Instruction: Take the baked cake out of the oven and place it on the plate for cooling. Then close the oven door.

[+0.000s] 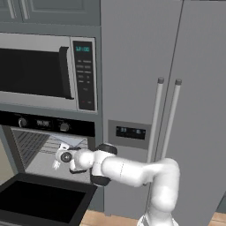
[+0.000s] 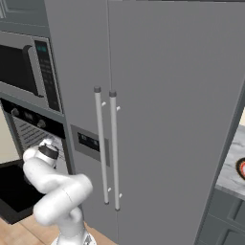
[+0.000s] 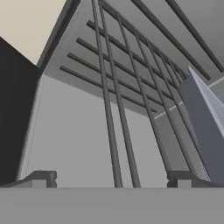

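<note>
Black glass oven door [image 1: 42, 201] hangs open; white arm's gripper [image 3: 111, 179], jaws spread and empty, reaches among wire racks [image 3: 131, 100]. Cake unretrieved; plating and door-closing remain.

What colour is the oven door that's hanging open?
Black. The oven door is a dark glass panel lying open below the oven; the left base view shows it best.

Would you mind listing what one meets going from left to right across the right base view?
Microwave → oven with the arm's gripper at its mouth → fridge handles → counter at the right edge.
</note>
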You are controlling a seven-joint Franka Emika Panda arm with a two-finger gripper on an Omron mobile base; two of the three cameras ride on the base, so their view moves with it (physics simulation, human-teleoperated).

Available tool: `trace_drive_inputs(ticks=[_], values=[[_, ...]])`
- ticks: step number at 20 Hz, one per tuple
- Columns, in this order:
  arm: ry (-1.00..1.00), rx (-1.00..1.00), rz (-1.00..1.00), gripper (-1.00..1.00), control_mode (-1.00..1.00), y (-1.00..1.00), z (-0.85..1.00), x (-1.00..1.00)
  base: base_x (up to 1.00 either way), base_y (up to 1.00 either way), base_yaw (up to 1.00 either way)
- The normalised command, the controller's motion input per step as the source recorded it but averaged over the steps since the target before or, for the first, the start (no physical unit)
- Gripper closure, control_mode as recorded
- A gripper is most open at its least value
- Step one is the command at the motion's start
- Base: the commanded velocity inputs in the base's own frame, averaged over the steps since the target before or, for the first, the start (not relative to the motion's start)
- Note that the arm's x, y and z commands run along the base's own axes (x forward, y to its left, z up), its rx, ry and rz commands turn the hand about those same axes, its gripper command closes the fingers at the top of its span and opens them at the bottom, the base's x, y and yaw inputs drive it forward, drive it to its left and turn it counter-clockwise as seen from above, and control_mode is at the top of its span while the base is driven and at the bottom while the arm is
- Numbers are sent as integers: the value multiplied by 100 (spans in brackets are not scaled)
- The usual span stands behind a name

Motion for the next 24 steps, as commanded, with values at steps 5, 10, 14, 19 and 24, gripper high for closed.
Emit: trace_drive_inputs(ticks=[5, 10, 14, 19, 24], values=[[-8, 0, 0, -100, -100, 14, 5, 5, 0, 0, 0], [-11, -1, 0, -100, -100, 40, 19, -30, 0, 0, 0], [-9, -1, 0, -100, -100, 52, 2, -50, 0, 0, 0], [-3, -1, 2, -100, -100, 65, 0, -72, 0, 0, 0], [0, -2, 6, -100, -100, 75, 2, -87, 0, 0, 0]])
